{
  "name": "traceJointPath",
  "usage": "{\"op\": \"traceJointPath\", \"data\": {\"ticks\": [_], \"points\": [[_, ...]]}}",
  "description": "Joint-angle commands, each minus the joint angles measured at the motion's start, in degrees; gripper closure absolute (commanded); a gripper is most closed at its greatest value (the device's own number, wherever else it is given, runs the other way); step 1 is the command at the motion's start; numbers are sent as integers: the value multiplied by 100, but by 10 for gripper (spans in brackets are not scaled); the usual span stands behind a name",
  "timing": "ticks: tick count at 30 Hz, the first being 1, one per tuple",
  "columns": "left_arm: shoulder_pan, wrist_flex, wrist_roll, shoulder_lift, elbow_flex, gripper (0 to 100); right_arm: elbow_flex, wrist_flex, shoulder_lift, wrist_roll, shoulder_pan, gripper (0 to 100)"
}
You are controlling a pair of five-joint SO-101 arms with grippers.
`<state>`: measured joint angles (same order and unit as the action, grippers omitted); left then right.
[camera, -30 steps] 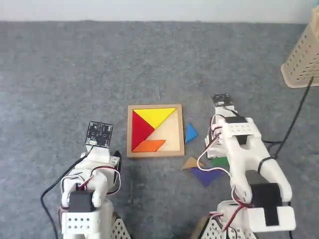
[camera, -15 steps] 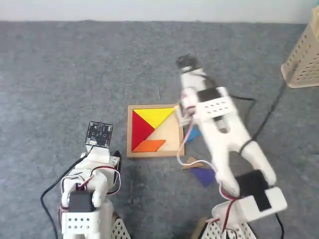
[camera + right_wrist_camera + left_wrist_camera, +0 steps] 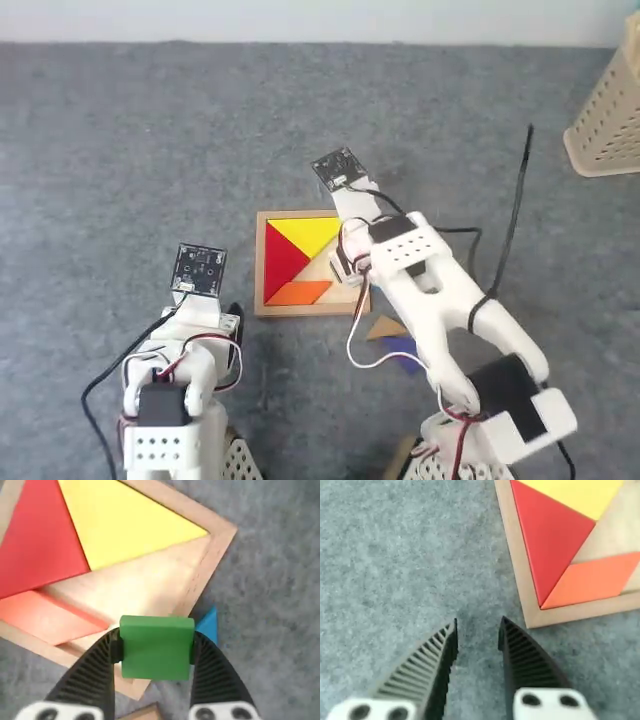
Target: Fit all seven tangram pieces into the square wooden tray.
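The square wooden tray (image 3: 261,262) (image 3: 220,540) (image 3: 517,580) holds a yellow triangle (image 3: 308,234) (image 3: 125,525), a red triangle (image 3: 281,260) (image 3: 40,555) (image 3: 550,540) and an orange piece (image 3: 298,292) (image 3: 45,617) (image 3: 595,577). My right gripper (image 3: 156,652) is shut on a green square (image 3: 156,647), held above the tray's bare right part; its arm (image 3: 400,265) leans over the tray. A blue triangle (image 3: 208,625) lies just outside the tray. My left gripper (image 3: 477,630) stands open over the carpet near the tray's corner, by its arm (image 3: 200,300). Brown (image 3: 385,327) and purple (image 3: 400,348) pieces lie below the tray's right corner.
Grey carpet (image 3: 150,150) covers the table. A beige perforated basket (image 3: 610,110) stands at the far right edge. A black cable (image 3: 510,220) runs from the right arm toward the back.
The right arm has swung left from the loose pieces to over the tray, carrying the green square. The left arm has kept still.
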<state>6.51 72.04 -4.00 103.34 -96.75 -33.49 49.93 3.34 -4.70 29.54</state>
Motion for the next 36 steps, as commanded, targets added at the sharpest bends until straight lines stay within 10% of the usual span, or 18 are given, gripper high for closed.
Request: {"op": "traceJointPath", "data": {"ticks": [1,36], "points": [[0,26,44,88,22,867,26,-154,409,-97,31,993],[0,26,44,88,22,867,62,-523,136,-70,-2026,991]]}}
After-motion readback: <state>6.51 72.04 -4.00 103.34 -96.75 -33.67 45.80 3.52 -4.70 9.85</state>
